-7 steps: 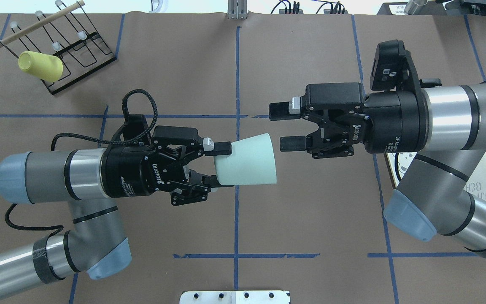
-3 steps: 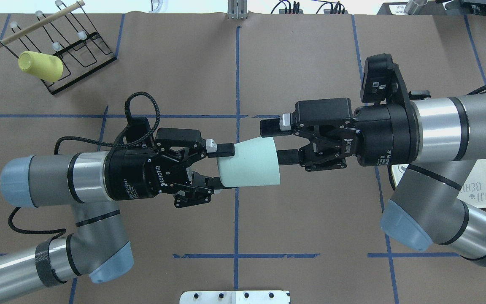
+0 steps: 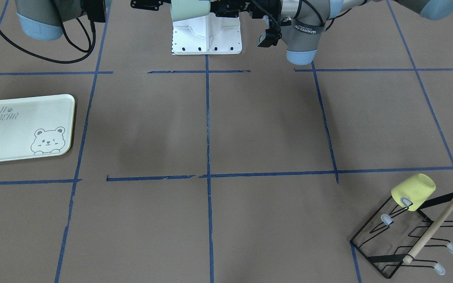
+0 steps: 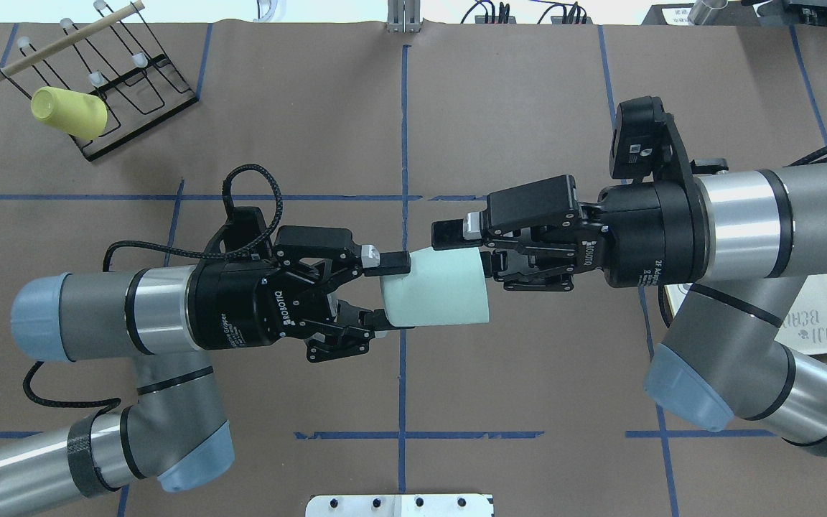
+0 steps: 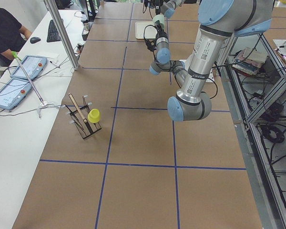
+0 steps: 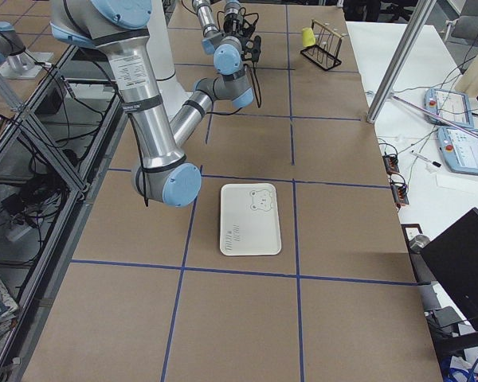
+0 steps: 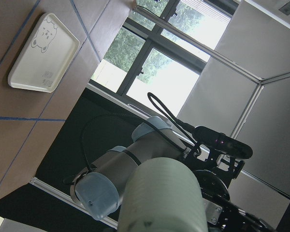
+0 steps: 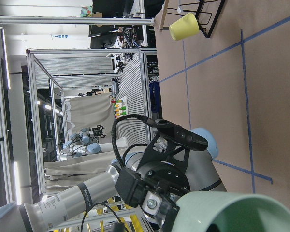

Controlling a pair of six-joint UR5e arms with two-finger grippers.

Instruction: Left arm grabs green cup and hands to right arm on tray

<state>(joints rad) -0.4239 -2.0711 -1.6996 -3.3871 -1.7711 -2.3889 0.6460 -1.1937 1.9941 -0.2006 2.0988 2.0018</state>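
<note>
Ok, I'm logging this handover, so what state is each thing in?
green cup: airborne, sideways, held at its base.
left gripper: shut on the cup's base.
right gripper: closing on the cup's rim.
tray: flat on table, nothing on it.
rack: standing on table.
yellow cup: hanging tilted on rack.

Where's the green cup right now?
Overhead view: the green cup hangs mid-air, central over the table, gripped by the left jaws, right jaws at its rim.

Looks like a robotics lab tbh: blue tape (image 3: 207,118) gridding the table (image 3: 266,125), teach pendants (image 5: 27,67) on the side desk (image 5: 19,138), aluminium framing (image 5: 62,33).
</note>
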